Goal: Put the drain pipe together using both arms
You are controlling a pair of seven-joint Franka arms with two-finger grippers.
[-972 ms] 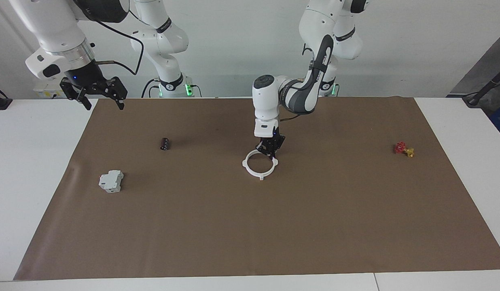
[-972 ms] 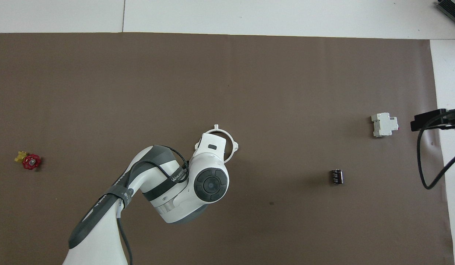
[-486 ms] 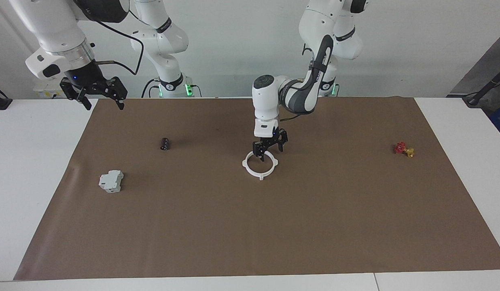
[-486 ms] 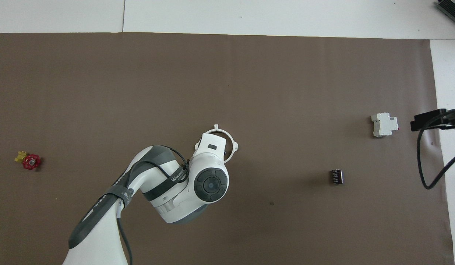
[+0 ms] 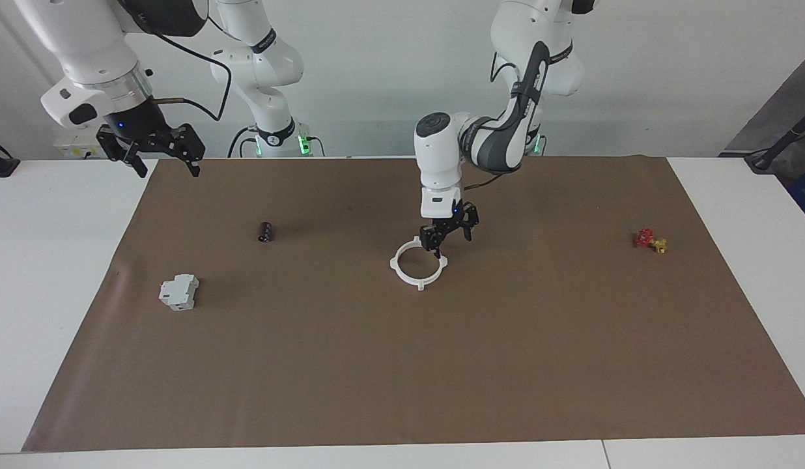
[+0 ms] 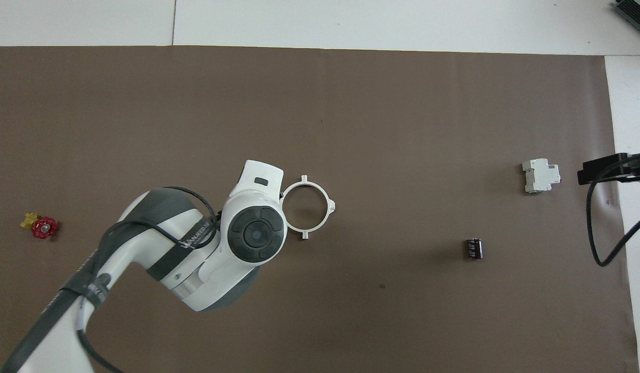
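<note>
A: Drain pipe (image 5: 419, 264) lay flat on the brown mat (image 5: 402, 365), near the middle of the tabletop (image 5: 51, 273), its two white arcs already closed into one ring with four nubs. Did you see where your left hand (image 5: 449, 237) was?

B: You had it just above the ring's rim, at the edge toward the left arm's end, fingers spread wide and holding nothing. A ring has no long axis, so what counted was that the pipe sat straight below and slightly toward the right arm's end from that hand.

A: And your right hand (image 5: 160, 154)?

B: Parked high over the mat's side edge, open and empty, waiting well apart from the pipe. Your left arm was far nearer. No containers were on the mat
</note>
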